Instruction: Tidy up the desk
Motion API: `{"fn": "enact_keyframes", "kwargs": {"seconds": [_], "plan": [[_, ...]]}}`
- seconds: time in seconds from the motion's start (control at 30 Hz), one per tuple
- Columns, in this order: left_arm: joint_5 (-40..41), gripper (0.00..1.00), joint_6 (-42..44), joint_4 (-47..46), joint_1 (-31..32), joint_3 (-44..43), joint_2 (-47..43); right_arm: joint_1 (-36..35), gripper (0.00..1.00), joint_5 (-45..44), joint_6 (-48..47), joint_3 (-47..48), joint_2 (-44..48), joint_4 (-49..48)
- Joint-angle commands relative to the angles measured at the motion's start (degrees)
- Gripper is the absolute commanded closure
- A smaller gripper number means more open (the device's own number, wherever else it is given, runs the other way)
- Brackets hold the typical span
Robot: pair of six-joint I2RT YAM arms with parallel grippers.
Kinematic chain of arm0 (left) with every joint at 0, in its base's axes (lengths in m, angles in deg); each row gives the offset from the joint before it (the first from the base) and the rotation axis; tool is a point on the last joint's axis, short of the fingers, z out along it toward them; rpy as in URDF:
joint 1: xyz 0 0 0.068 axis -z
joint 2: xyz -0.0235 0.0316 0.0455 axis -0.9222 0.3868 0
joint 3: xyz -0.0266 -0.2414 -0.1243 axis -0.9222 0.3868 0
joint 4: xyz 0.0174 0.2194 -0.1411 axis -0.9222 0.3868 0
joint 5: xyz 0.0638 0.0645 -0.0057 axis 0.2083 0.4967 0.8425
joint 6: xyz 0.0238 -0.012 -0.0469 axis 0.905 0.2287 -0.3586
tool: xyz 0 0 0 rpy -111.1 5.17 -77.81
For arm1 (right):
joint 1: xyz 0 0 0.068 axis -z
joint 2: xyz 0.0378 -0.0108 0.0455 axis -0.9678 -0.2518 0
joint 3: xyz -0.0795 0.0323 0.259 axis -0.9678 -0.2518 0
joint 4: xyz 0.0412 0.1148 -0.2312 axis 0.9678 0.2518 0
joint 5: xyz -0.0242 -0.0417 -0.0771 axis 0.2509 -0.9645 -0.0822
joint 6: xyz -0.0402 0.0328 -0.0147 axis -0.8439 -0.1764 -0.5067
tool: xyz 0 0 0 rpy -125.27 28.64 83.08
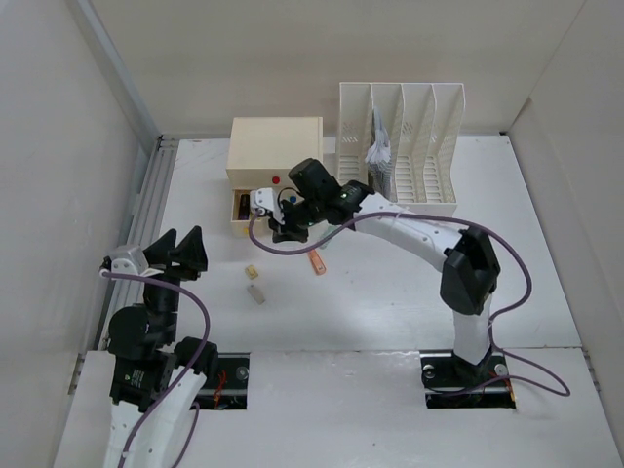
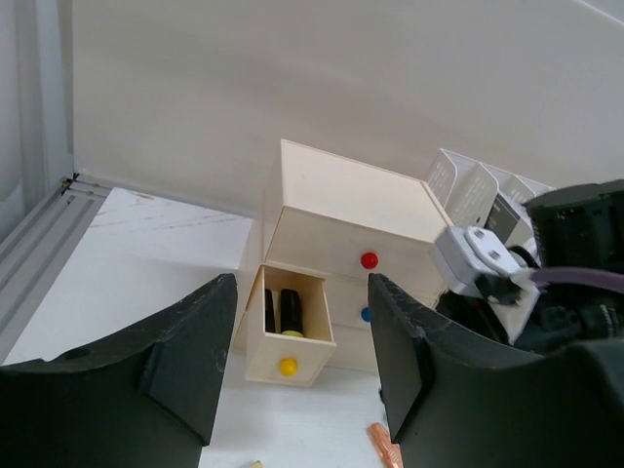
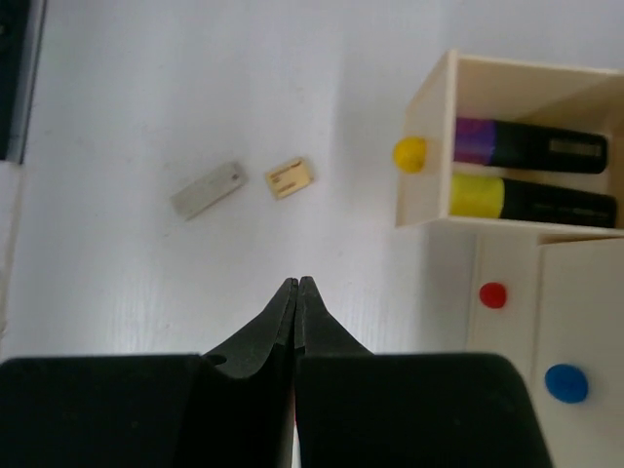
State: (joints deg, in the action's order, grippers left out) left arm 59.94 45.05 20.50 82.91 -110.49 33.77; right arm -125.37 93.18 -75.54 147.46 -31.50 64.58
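The desk (image 1: 390,292) is a white tabletop with a grooved rail (image 1: 146,219) along its left edge. My right gripper (image 1: 282,233) is shut and empty, pointing down at the desk in front of the cream drawer box (image 1: 275,148); in the right wrist view its tips (image 3: 295,284) meet over bare tabletop. My left gripper (image 1: 181,255) is open and empty above the left side; in the left wrist view its fingers (image 2: 190,351) frame the open drawer (image 2: 289,331).
The open yellow-knob drawer (image 3: 429,185) holds a purple marker (image 3: 526,144) and a yellow marker (image 3: 531,201). A grey stick (image 3: 207,189), a tan piece (image 3: 290,178) and an orange pen (image 1: 316,262) lie loose. A white file rack (image 1: 405,146) stands at the back right.
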Motion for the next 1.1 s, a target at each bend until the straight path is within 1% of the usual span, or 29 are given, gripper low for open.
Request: {"fn": "enact_keyframes", "kwargs": {"seconds": [0.0,0.03,0.1,0.13,0.2,0.37,0.57,0.7,0.73,0.83,0.87,1.07], "plan": [[-1.22,0.48,0.55,-3.19,-0.10,-0.28,0.31,-0.76,1.00,-4.02,3.85,7.08,-3.24,-7.13],[-0.70,0.46,0.55,-3.19,-0.10,-0.28,0.30,-0.76,1.00,-3.42,3.86,9.56,-6.73,-5.64],[-0.70,0.46,0.55,-3.19,-0.10,-0.28,0.30,-1.28,1.00,-3.94,4.47,14.83,-9.48,-3.52],[-0.70,0.46,0.55,-3.19,-0.10,-0.28,0.30,-1.29,1.00,-3.94,4.48,15.56,-10.89,-3.51],[-0.70,0.46,0.55,-3.19,-0.10,-0.28,0.30,-1.99,1.00,-6.04,4.48,15.56,-11.42,-4.03],[-0.70,0.46,0.55,-3.19,-0.10,-0.28,-0.30,-2.52,1.00,-8.06,5.70,16.18,-12.74,-5.18],[-0.70,0.44,0.55,-3.19,-0.10,-0.28,-0.83,-3.75,1.00,-19.39,8.34,14.69,-13.27,-11.68],[-0.70,0.43,0.55,-3.19,-0.10,-0.28,-0.84,-4.89,1.00,-26.77,8.87,15.39,-16.43,-14.31],[-0.70,0.41,0.55,-3.19,-0.10,-0.28,-0.84,-5.41,1.00,-30.01,9.48,15.39,-16.96,-15.19],[-0.70,0.40,0.55,-3.19,-0.10,-0.28,-0.84,-6.12,1.00,-35.39,10.01,16.00,-18.63,-18.45],[-0.70,0.39,0.55,-3.19,-0.10,-0.28,-0.84,-6.64,1.00,-38.36,10.01,16.61,-18.63,-18.45],[-0.17,0.38,0.55,-3.19,-0.10,-0.28,0.30,-6.65,1.00,-46.12,9.49,18.63,-22.14,-22.75]]}}
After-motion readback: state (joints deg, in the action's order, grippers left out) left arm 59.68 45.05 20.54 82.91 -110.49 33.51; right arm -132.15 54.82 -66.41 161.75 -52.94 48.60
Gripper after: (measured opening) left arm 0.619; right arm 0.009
